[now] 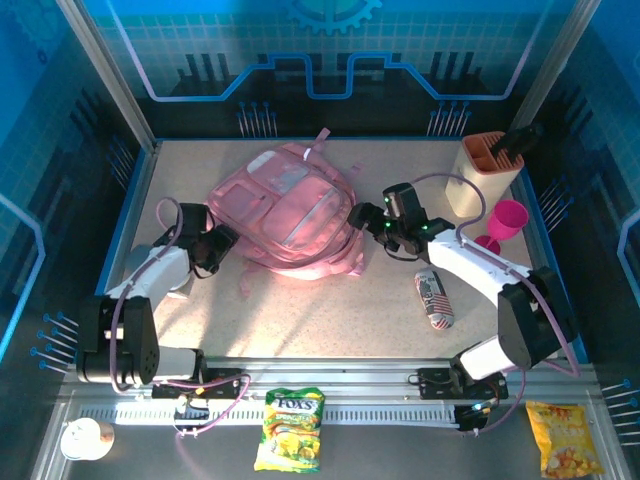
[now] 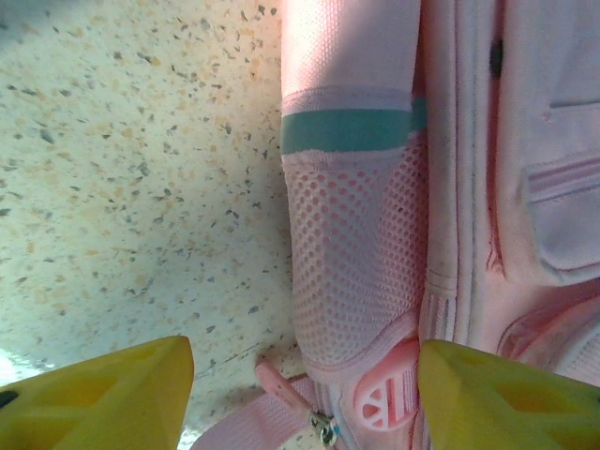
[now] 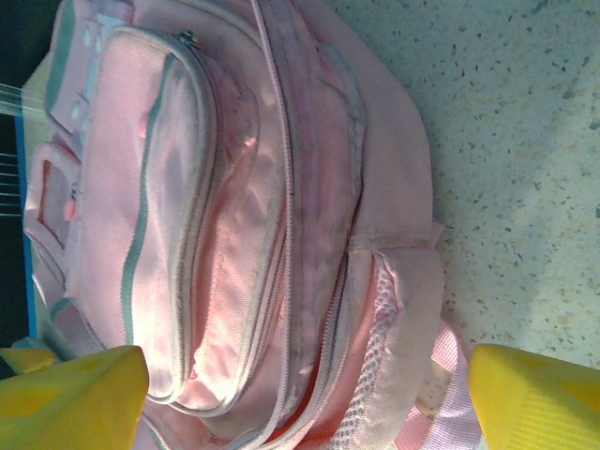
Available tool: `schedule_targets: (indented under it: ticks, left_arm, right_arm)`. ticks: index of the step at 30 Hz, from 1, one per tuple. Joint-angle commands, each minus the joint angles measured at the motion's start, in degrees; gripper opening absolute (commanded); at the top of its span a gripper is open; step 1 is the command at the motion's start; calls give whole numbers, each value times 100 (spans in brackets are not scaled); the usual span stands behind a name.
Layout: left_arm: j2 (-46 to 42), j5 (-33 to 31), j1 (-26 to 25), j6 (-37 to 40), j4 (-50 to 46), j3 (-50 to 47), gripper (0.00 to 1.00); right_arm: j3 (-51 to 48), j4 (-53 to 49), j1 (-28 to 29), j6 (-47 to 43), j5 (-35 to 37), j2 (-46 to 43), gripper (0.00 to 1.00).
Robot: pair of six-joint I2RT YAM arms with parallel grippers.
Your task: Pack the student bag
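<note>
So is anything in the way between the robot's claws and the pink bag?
No, nothing I can see. The left gripper and the right gripper both sit open right beside the student bag, one at each side.

"FOX'S" reads on the yellow-green candy bag (image 1: 289, 430) lying on the front rail. Print on the can (image 1: 434, 298) and on the yellow snack bag (image 1: 560, 437) is too small to read.

Top external: high behind the robot, looking down over the whole worktop (image 1: 300, 325).
Wrist views: close, facing down; all three share the student bag (image 1: 290, 210).
</note>
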Motion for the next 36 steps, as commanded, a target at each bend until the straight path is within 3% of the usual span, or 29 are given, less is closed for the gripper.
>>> schedule_targets:
  ticks: [1,8,12,20,28,36]
  left_arm:
    - [253,418,68,-334,599,-65,63]
    - [781,506,87,-447,1043,-47,56]
    - [1008,675,85,-472,1224,10,49]
    - [1060,885,77,-420,1280,56,20]
    - [897,1343,-92,-413,1325,102,0]
    - [881,1465,-732,-769,1378,152,0]
  right_arm:
    - [210,-169,71,-61,101,146,88]
    - [268,-193,81,-90,-71,389,85]
    - [430,-363,81,-185,-201,670,75]
    - [1026,-649,71,-592,-459,1488,63]
    - [1612,-934,-239,-1164,44,2184,47]
    - [2514,-951,-687,-1926,451,2996,45]
